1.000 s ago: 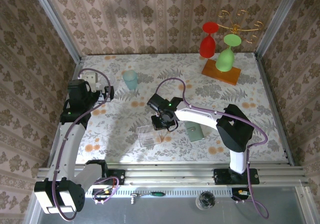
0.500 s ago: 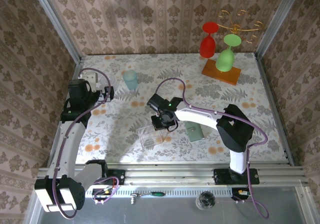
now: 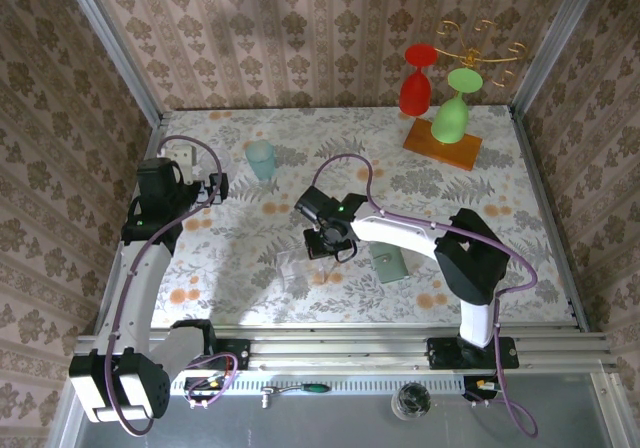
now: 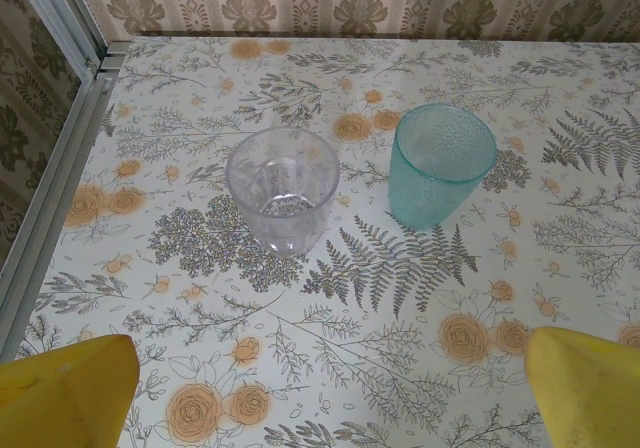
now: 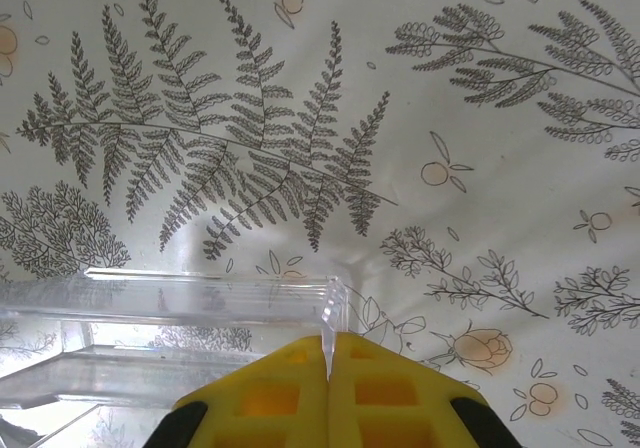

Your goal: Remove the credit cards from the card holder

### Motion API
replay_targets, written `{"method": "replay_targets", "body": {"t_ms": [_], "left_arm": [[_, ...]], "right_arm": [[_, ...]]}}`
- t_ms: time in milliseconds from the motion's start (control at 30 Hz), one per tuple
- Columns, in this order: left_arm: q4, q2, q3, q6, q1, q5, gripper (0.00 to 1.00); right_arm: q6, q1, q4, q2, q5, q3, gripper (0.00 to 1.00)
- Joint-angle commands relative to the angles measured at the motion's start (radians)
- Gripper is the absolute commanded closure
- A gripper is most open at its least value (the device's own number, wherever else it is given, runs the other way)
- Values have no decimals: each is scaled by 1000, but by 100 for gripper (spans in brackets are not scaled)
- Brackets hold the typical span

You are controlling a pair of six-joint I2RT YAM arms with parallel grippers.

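right gripper (image 5: 328, 356) now pinched on the wall of the clear square plastic box (image 5: 180, 303), tighter than before, left gripper (image 4: 325, 388) still wide open, flat grey-green card holder (image 3: 388, 264) lying just beside the right gripper

The table (image 4: 330, 368) has a smooth, faintly sheeny covering printed with ferns and flowers. The clear square plastic box (image 5: 190, 313) is glossy and see-through, with bright glints along its edges. The right gripper (image 5: 328, 353) has matt yellow plastic jaws. The clear round tumbler (image 4: 282, 188) is smooth and shiny, while the teal translucent cup (image 4: 440, 178) is finely dimpled. The small flat grey-green card holder (image 3: 388, 263) looks matt. The glossy red goblet (image 3: 416, 80) and glossy green goblet (image 3: 452, 108) hang upside down from a gold rack above an orange-brown, wooden-looking board (image 3: 442, 144).
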Motion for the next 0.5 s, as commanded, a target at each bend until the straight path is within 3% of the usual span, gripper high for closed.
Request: {"method": "replay_targets", "body": {"t_ms": [0, 467], "left_arm": [[-6, 1, 3, 18, 6, -2, 0], [-3, 22, 4, 8, 7, 17, 0]], "right_arm": [[4, -36, -33, -43, 41, 11, 96], [-193, -368, -153, 60, 207, 274, 96]]}}
